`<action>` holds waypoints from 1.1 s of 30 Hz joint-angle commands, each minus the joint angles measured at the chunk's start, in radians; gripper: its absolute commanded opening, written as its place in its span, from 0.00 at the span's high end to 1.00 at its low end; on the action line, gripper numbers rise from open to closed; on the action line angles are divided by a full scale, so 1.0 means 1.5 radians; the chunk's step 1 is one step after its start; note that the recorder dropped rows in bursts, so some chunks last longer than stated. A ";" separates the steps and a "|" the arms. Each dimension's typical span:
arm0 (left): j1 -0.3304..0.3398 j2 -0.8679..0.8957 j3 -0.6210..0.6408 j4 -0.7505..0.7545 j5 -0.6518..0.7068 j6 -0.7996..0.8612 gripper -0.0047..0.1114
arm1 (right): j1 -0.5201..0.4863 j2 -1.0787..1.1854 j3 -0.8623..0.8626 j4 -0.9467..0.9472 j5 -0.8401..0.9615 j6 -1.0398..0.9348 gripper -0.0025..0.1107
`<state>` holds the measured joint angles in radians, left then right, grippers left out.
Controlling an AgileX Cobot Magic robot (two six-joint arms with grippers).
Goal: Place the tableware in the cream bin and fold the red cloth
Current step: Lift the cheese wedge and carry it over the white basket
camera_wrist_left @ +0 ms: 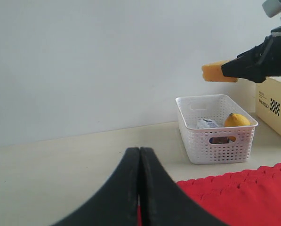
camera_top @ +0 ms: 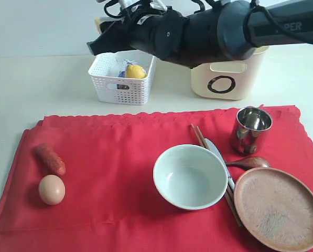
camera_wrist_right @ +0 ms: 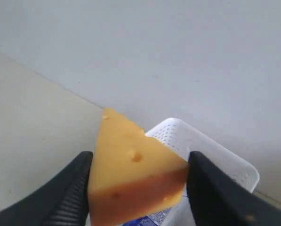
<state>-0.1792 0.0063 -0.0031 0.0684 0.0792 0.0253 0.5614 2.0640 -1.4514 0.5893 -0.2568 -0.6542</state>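
Note:
The red cloth (camera_top: 109, 173) lies spread over the table. On its right part rest the grey-green bowl (camera_top: 190, 177), steel cup (camera_top: 251, 128), brown plate (camera_top: 278, 207), chopsticks (camera_top: 199, 135), dark spoon (camera_top: 250, 163) and knife (camera_top: 215, 149). The cream bin (camera_top: 228, 79) stands behind them, partly hidden by the right arm. My right gripper (camera_wrist_right: 140, 157) is shut on a cheese wedge (camera_wrist_right: 131, 174), held in the air over the white basket (camera_top: 122, 84). My left gripper (camera_wrist_left: 140, 150) is shut on nothing, high up by the cloth's edge (camera_wrist_left: 244, 188); the exterior view does not show it.
The perforated white basket holds a lemon (camera_top: 136, 72) and a milk carton (camera_wrist_left: 206, 123). A sausage (camera_top: 49, 159) and an egg (camera_top: 52, 189) lie on the cloth's left part. The black right arm (camera_top: 208, 31) stretches across the back, above the cream bin.

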 commanded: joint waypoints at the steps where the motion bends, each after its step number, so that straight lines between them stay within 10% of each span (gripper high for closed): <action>1: -0.003 -0.004 0.002 0.000 0.001 -0.001 0.96 | -0.004 0.031 -0.001 0.010 -0.051 0.002 0.98; 13: -0.003 -0.004 0.002 0.000 0.001 -0.001 0.96 | -0.004 0.102 -0.001 0.031 -0.121 0.009 0.96; 33: -0.003 -0.004 0.002 0.000 0.001 -0.001 0.96 | -0.004 0.117 -0.001 0.046 -0.124 0.009 0.49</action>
<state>-0.1792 0.0063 -0.0031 0.0684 0.0792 0.0253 0.5614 2.2424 -1.4514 0.6581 -0.4245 -0.6433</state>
